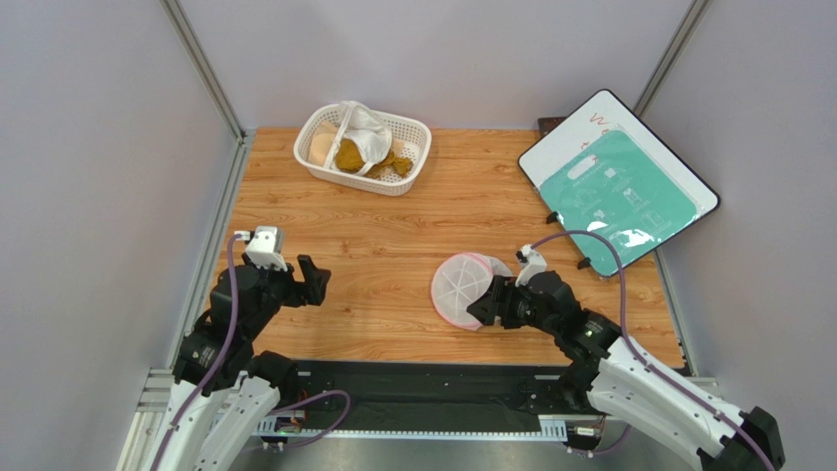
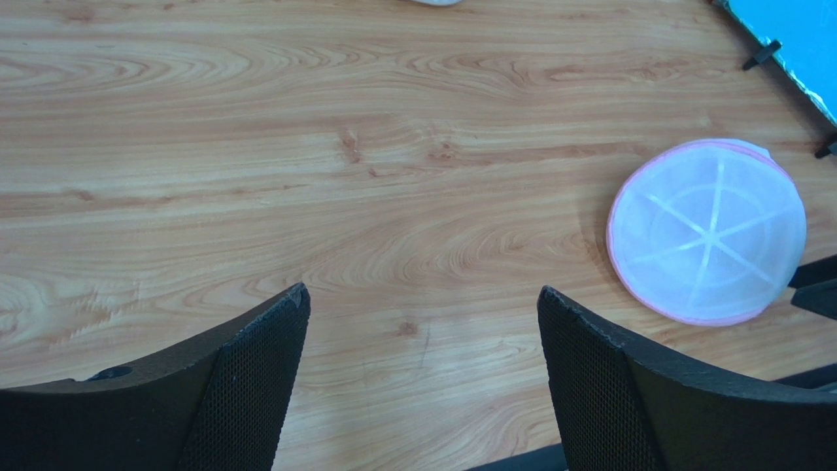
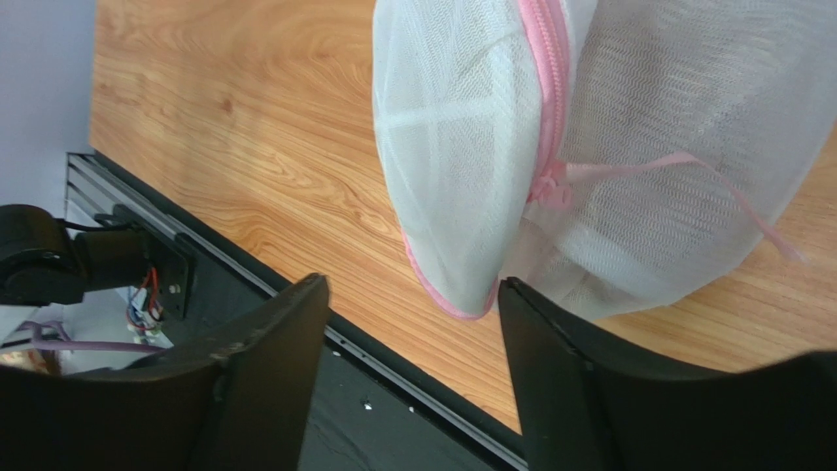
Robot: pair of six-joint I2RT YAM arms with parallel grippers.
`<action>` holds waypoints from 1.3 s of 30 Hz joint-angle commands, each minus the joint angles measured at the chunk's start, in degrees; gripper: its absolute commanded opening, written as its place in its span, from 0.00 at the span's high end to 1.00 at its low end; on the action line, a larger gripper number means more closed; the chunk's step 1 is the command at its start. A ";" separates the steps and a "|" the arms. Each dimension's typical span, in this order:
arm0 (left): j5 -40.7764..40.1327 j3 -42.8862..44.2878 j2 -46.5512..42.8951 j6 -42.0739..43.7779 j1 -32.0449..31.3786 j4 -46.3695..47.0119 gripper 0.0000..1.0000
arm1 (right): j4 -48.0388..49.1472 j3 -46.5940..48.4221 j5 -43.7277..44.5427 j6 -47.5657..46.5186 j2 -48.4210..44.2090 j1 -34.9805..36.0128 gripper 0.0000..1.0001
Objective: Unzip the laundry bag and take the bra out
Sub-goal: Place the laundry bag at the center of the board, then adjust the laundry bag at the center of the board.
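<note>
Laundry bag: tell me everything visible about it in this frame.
The laundry bag is a round white mesh pouch with two domed halves, white ribs fanning out from the centre, and pink zipper trim with a pink ribbon pull hanging from it. It stands tilted on its edge on the table. Its lower rim sits in the gap of the open right gripper; whether they touch is unclear. Its contents cannot be made out.

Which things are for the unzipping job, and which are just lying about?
For the job: the white mesh laundry bag, its pink zipper, the right gripper beside it, the left gripper. The bra cannot be seen.
Just lying about: the white lattice basket, the mustard cloth and white cloth in it, the teal-faced board.
</note>
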 commanded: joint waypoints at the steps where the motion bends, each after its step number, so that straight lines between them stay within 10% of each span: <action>1: 3.88 1.96 3.76 0.61 -0.71 1.50 0.09 | -8.15 2.44 3.14 1.59 -7.82 0.58 0.28; 8: 7.74 0.31 5.00 -4.12 -4.05 4.04 0.09 | -20.39 9.47 9.12 -0.87 -16.28 0.50 0.22; 16: 11.89 -4.89 5.96 -9.23 -5.72 10.56 0.09 | -11.01 9.04 12.73 -4.29 -4.96 0.50 0.18; 39: 2.83 -7.88 11.76 -11.34 -19.69 15.46 0.05 | 0.18 7.19 10.89 -7.90 19.39 -10.22 0.67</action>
